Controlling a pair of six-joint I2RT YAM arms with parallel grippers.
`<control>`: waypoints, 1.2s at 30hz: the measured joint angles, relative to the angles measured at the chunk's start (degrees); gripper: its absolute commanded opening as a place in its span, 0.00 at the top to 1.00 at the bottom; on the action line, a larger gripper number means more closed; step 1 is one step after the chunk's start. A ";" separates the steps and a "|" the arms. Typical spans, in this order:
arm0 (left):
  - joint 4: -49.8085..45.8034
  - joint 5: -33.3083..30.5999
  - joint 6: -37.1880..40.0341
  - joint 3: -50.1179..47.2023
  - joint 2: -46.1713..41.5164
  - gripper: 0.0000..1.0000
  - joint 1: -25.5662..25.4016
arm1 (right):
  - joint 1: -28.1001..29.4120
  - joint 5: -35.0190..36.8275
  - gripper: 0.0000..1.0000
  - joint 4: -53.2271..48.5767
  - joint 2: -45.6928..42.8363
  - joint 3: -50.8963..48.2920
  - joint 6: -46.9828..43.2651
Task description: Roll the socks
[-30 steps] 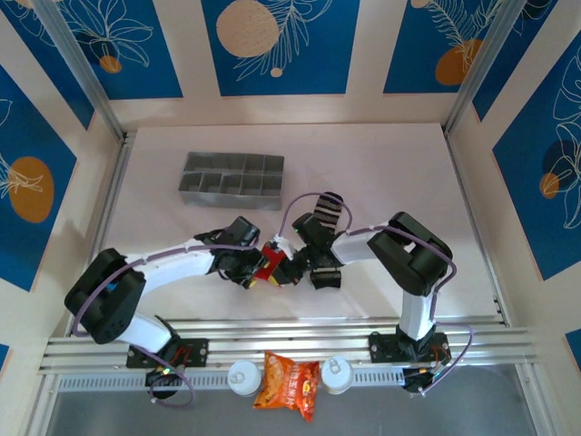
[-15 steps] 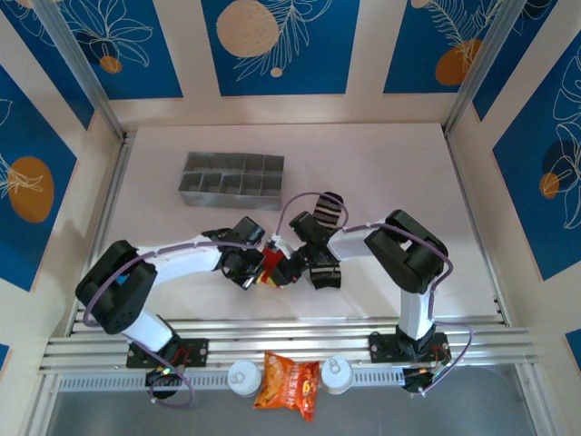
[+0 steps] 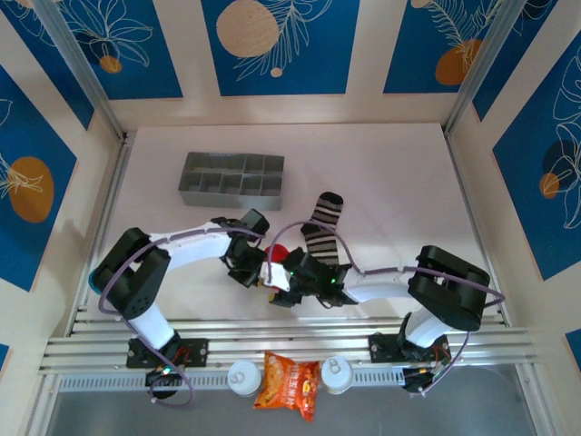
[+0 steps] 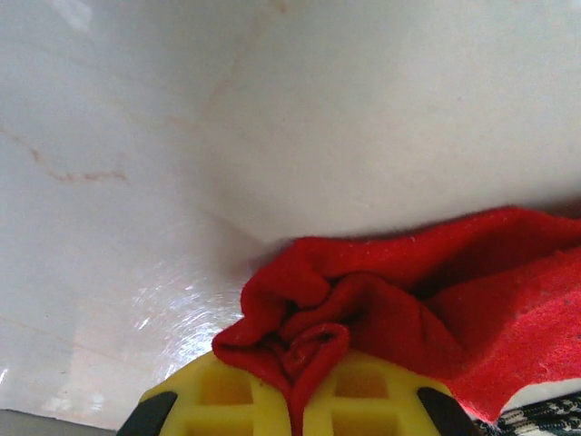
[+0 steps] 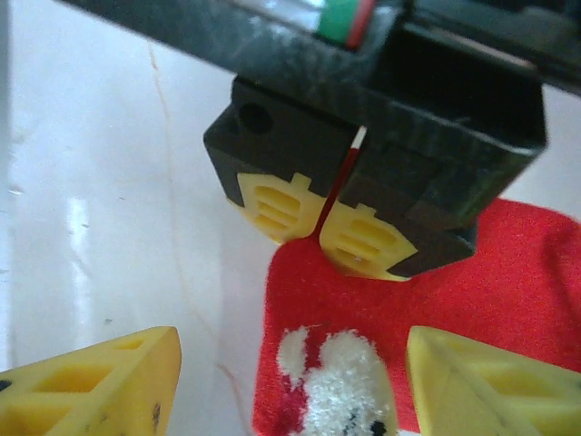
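Tightly clamps left claw (image 5: 322, 234) on a fold of the red sock (image 4: 408, 309), holds right claw (image 5: 290, 386) apart just beside it.

The arms cover most of the red fabric sock (image 3: 280, 252) and one end of the black grey-striped sock (image 3: 320, 227).
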 measured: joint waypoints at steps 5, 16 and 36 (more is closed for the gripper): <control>-2.80 2.19 2.40 2.27 2.08 1.00 1.53 | 1.97 6.01 0.42 2.19 2.62 0.17 -3.41; -6.14 3.04 5.35 3.80 3.43 1.00 2.73 | 4.11 10.14 0.86 2.05 8.15 3.54 -4.61; -1.77 -6.29 5.95 -1.01 -13.14 0.36 3.58 | -8.83 -11.37 1.00 10.91 5.79 -3.82 17.81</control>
